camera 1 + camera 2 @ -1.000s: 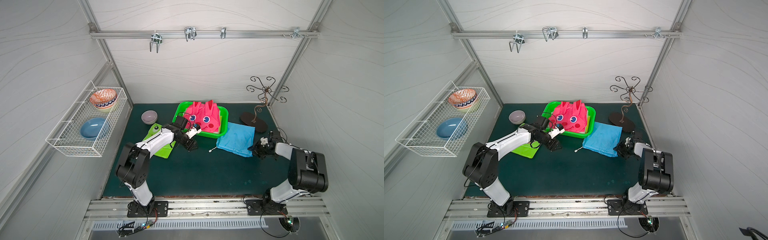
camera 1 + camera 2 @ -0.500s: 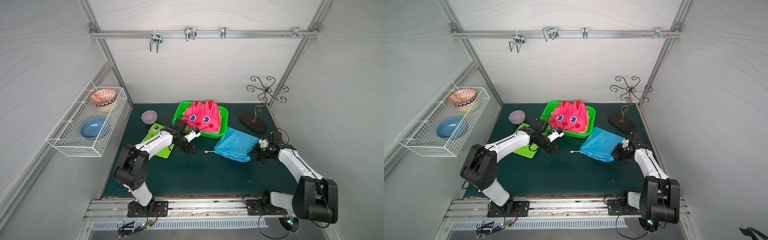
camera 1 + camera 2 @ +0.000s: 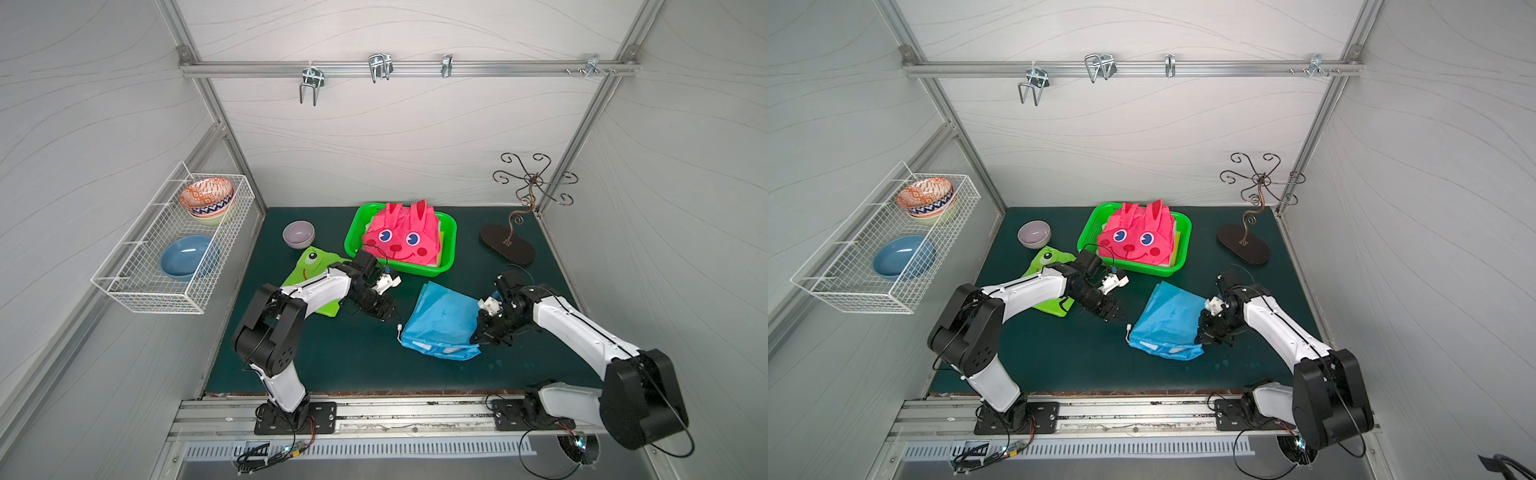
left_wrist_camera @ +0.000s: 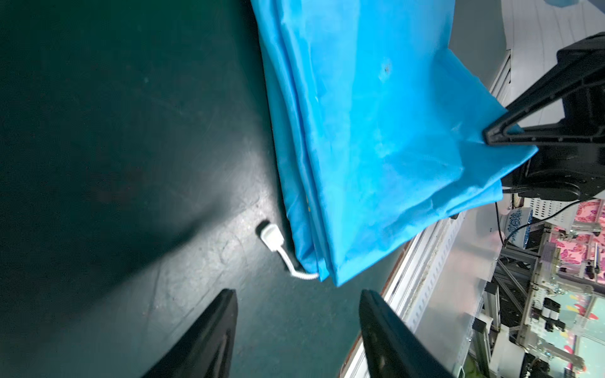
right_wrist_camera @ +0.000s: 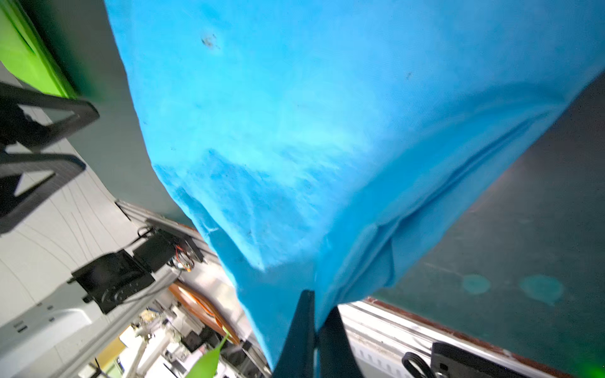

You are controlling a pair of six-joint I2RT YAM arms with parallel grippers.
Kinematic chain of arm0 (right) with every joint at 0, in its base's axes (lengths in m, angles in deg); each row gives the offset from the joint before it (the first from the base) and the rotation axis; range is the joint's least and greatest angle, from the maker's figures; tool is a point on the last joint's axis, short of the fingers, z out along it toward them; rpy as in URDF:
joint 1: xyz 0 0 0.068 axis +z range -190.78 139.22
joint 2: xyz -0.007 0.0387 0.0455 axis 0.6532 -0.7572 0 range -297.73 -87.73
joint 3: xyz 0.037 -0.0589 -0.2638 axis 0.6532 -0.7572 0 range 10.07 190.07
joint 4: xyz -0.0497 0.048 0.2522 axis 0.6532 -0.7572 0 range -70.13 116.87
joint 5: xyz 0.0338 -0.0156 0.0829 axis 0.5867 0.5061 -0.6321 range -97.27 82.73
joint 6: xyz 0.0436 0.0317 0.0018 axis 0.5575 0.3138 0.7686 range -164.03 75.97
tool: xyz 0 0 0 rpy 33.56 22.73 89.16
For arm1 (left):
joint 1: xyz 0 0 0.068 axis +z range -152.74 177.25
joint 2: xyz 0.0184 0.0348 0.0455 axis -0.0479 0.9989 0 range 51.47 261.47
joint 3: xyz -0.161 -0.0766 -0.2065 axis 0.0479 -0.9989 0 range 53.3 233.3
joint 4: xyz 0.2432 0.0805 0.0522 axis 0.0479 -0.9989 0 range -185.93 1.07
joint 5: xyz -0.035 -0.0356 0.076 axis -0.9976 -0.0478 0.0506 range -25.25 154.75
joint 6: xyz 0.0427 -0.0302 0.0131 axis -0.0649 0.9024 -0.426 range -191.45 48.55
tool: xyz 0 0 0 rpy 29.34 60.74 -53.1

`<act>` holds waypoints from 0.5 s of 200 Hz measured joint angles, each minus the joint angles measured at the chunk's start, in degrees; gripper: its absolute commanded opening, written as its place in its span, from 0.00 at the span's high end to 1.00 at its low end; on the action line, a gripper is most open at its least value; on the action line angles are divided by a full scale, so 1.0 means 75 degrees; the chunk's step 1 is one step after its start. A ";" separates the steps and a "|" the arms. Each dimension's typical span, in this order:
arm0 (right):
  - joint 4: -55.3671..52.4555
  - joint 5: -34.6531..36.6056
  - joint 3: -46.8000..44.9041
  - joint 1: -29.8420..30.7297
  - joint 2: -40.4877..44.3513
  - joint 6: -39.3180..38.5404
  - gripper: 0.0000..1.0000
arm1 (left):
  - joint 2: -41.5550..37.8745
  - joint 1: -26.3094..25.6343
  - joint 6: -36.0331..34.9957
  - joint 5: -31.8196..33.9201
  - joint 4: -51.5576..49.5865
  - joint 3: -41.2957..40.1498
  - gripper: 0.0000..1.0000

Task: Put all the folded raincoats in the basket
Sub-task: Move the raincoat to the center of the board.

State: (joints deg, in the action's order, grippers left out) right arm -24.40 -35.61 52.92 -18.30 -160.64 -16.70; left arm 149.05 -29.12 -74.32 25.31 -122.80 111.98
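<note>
The dark green bench (image 3: 353,365) carries the raincoats and the basket. The blue folded raincoat (image 3: 440,320) lies on it nearer the front than the basket (image 3: 419,272) and only just apart from it, so it is outside the basket. The basket holds a pink folded raincoat (image 3: 401,241) printed with a rabbit face. A green raincoat with a frog face (image 3: 309,266) lies flat under the left arm.

The right hand (image 5: 319,304) is pinched closed on one corner of the blue folded raincoat, with fabric bunched between its fingers. That corner is raised off the bench. The left hand (image 4: 298,293) stands partly open with nothing between its fingers, just beside the raincoat's opposite edge and not touching it. A white cord toggle (image 4: 270,235) pokes out from that edge onto the bench.
</note>
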 measured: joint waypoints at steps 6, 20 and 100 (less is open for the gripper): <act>-0.0015 -0.0017 0.0000 0.0248 -0.0134 0.0000 1.00 | -0.0038 -0.0006 0.0079 -0.0006 0.0050 -0.0117 0.33; -0.0017 -0.0023 0.0000 0.0688 -0.0391 0.0006 1.00 | -0.0079 -0.0029 0.0353 -0.0003 0.0224 -0.0388 0.33; 0.0323 0.0242 -0.0009 0.0930 -0.0717 0.0230 1.00 | 0.0542 -0.0405 0.1157 0.0388 0.0560 -0.0350 0.33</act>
State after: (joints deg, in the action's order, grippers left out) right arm -21.97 -33.79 52.86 -11.33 -166.01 -14.97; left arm 153.12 -32.15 -65.64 28.21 -118.60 109.35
